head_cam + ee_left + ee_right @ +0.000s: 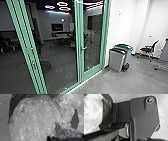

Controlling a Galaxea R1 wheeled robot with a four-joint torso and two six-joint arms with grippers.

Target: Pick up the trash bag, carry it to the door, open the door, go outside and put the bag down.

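Clear bubble wrap and plastic bulge out of the trash bag (16,103), whose dark film edges it in the left wrist view. In the right wrist view, part of the same pale plastic and the dark crinkled bag film (107,107) lie beside the robot's own base plate. A green-framed glass door (93,42) with a lever handle (84,48) stands ahead in the head view; it looks closed. How the fingers of either gripper stand cannot be made out.
Green-framed glass panels (58,62) run along the left. Right of the door are a grey bin (116,60) and a green-topped bin (123,46) against the white wall. Farther right stand a black office chair (148,49) and a wheeled board or table (163,55).
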